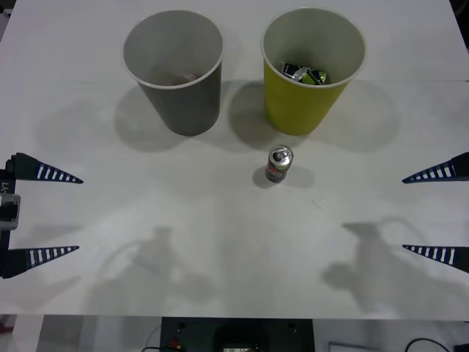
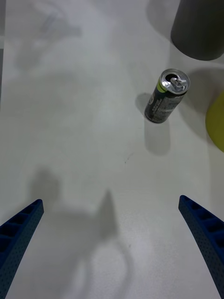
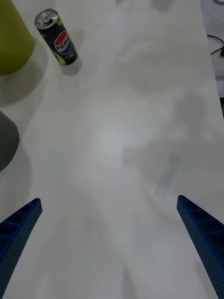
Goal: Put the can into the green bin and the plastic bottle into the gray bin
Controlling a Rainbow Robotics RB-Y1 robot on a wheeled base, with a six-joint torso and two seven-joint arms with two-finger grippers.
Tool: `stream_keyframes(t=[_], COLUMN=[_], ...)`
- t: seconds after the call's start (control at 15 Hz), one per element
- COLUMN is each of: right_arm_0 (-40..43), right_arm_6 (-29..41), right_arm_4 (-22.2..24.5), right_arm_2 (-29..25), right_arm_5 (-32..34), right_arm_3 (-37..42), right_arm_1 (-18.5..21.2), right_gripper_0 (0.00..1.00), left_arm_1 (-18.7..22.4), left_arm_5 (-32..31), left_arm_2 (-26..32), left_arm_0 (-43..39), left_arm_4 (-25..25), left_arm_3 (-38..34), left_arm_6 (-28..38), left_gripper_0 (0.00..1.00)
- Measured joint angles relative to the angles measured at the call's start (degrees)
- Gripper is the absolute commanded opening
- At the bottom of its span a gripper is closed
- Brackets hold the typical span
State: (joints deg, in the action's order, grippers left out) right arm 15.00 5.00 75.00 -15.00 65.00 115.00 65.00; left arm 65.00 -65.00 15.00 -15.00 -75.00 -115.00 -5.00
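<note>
A plain white counter (image 1: 234, 249) carries everything here, lit so that the arms cast soft shadows across it. The Pepsi can (image 1: 279, 163) stands upright near its middle, silver top up, just in front of the green bin (image 1: 311, 70) and apart from it by a narrow strip of bare counter; the gray bin (image 1: 174, 70) stands beside the green one, toward the left arm's side. The green bin already holds some silvery cans with green marks (image 1: 304, 73), while the gray bin looks nearly empty, though I cannot make out what lies at its bottom. No plastic bottle is to be seen on the counter. The right end effector (image 1: 438, 213) hangs at the counter's edge with its blue fingers spread wide, the can well ahead of it and off toward the bins; the left end effector (image 1: 45, 214) waits likewise spread at the opposite edge, the can far ahead of it. Neither holds anything. The main risk, as I judge it, lies in the can's slimness and its closeness to the green bin: a finger arriving off-centre could tip it, and a wide approach could nudge the light paper bin and shift or topple it. Dropping the can from too high might also bounce it off the rim.
</note>
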Motion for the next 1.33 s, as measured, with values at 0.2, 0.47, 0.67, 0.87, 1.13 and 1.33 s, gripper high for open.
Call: stream_keyframes(t=[0.2, 0.47, 0.67, 0.87, 1.13, 1.33], right_arm_0=[0.48, 1.18, 0.75, -0.68, -4.85, -6.52], right_arm_6=[-0.05, -0.72, -1.35, -2.97, -5.46, -7.43], right_arm_4=[0.08, 0.75, 0.84, -0.27, -1.60, -2.30], right_arm_2=[0.40, 0.58, 0.51, 0.52, 0.53, 0.89], right_arm_5=[0.14, 1.75, 1.79, 2.85, 7.44, 8.03], right_arm_3=[-0.19, -1.43, -2.19, -4.57, -9.72, -12.04], right_arm_1=[-0.29, -0.92, -0.92, -1.47, -4.58, -5.89], right_gripper_0=[1.00, 1.00, 1.00, 1.00, 1.00, 1.00], left_arm_1=[0.00, 0.00, 0.00, 0.00, 0.00, 0.00], left_arm_5=[0.00, 0.00, 0.00, 0.00, 0.00, 0.00], left_arm_2=[0.00, 0.00, 0.00, 0.00, 0.00, 0.00], left_arm_0=[0.00, 0.01, 0.01, 0.01, 0.01, 0.01], left_arm_4=[0.00, 0.00, 0.00, 0.00, 0.00, 0.00], left_arm_3=[0.00, 0.00, 0.00, 0.00, 0.00, 0.00], left_arm_6=[0.00, 0.00, 0.00, 0.00, 0.00, 0.00], left_gripper_0=[1.00, 1.00, 1.00, 1.00, 1.00, 1.00])
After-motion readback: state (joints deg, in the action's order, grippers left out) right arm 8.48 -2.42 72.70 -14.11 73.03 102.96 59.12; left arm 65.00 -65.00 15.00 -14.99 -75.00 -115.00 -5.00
